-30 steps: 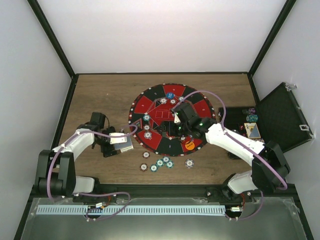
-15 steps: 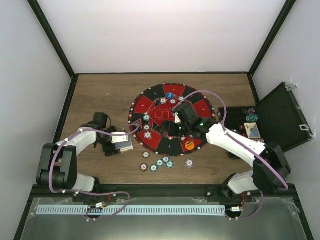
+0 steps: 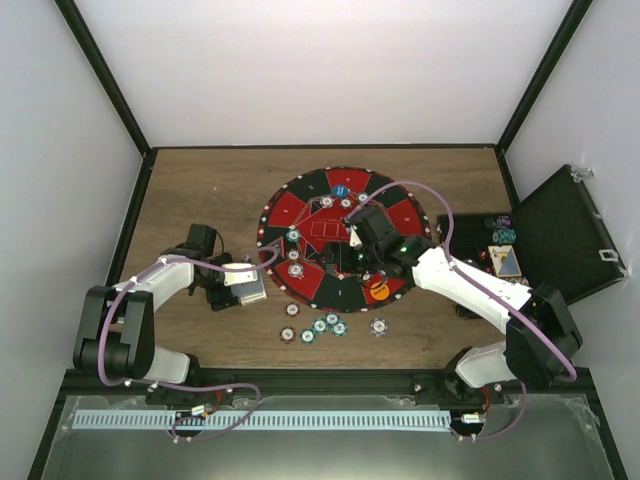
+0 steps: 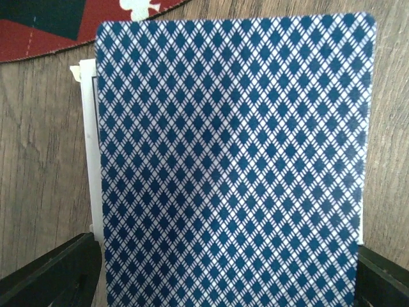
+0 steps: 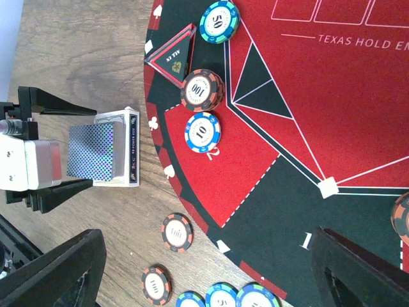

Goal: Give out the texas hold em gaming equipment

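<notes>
At centre-left of the overhead view, the card deck (image 3: 252, 289) sits between the left fingers (image 5: 51, 101), grip unclear; right fingers (image 5: 51, 268) gape empty

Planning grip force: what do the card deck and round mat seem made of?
Card deck: likely coated paper, smooth, with a crisp printed diamond back and thin white edges. Round mat: probably felt or fabric, matte, lying flat with printed lines.

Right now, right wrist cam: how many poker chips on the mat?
4. A 50 chip at the top, a 100 chip and a 10 chip below it near the mat's edge, and a partial chip at the right border. More may sit off-frame.
</notes>
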Robot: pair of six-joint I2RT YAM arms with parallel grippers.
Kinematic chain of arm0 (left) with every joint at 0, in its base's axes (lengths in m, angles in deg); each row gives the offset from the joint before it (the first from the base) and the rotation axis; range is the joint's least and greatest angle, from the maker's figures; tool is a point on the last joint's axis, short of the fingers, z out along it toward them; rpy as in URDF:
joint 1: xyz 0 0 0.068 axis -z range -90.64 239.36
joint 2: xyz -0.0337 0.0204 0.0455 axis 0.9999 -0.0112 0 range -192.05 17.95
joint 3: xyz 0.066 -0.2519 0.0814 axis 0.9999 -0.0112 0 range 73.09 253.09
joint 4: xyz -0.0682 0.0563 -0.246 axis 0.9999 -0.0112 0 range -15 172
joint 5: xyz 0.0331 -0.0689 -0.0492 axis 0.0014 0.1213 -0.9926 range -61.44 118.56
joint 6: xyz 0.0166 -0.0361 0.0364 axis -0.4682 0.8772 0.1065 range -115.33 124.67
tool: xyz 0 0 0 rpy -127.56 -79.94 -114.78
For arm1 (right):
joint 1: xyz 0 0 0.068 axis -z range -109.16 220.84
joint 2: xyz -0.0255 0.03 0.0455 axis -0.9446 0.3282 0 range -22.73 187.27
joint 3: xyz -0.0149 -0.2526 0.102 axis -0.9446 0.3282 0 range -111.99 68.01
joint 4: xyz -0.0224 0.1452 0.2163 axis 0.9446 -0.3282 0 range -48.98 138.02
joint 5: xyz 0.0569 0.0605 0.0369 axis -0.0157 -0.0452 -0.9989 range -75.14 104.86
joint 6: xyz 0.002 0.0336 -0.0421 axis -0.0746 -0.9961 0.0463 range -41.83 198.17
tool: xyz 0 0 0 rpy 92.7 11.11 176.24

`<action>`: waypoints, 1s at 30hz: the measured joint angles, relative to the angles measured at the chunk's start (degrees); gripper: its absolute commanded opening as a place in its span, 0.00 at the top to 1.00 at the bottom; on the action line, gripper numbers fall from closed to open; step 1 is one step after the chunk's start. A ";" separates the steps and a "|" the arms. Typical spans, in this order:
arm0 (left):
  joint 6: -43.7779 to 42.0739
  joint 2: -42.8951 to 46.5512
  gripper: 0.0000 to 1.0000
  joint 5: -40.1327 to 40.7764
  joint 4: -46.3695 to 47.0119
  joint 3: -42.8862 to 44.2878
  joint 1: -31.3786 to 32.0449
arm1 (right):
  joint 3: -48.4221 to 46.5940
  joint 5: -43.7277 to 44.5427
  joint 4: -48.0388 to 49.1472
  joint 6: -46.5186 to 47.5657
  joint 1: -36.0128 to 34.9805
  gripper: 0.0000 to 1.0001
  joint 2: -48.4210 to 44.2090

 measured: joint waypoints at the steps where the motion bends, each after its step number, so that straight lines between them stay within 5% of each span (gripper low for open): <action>1: 0.04 -0.07 0.08 0.02 0.09 0.00 0.00 | 0.02 0.00 -0.02 0.00 0.00 0.11 0.00; 14: 0.15 -0.11 0.11 0.00 0.17 0.00 0.00 | 0.66 0.02 -0.72 0.07 0.00 0.14 -0.15; 30: 0.83 -0.39 0.35 0.59 1.60 -0.02 0.00 | 0.98 -0.52 -0.90 0.13 0.00 0.17 -0.15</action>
